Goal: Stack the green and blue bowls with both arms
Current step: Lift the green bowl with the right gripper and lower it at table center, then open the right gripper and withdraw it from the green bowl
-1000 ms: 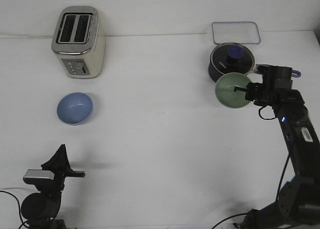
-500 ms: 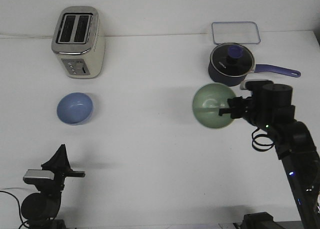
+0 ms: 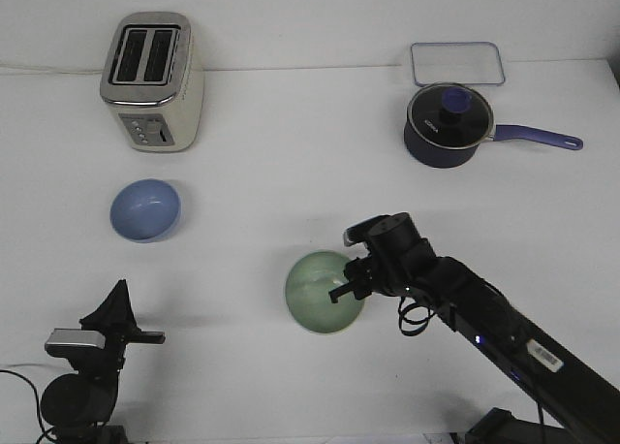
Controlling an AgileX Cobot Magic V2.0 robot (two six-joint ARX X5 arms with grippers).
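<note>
Front view has the right gripper [image 3: 341, 291] pinching the rim of the green bowl [image 3: 324, 291] on its right side, with the bowl sitting low over the middle of the bench [image 3: 291, 173], mouth up and slightly tipped. Can't tell if it's actually touching down or just hovering above the surface. The blue bowl [image 3: 145, 209] is well apart, off to the left below the toaster [image 3: 152, 80], and nothing's holding it. The left gripper [image 3: 114, 306] is parked at the near left corner, and honestly I can't tell whether it's spread or closed from this angle. If the idea is to set the green one down centrally, I'd level it out first so it doesn't rock or skid when released, then open up slowly and back the fingers straight off the rim. Left arm looks best placed to fetch the blue one after.
</note>
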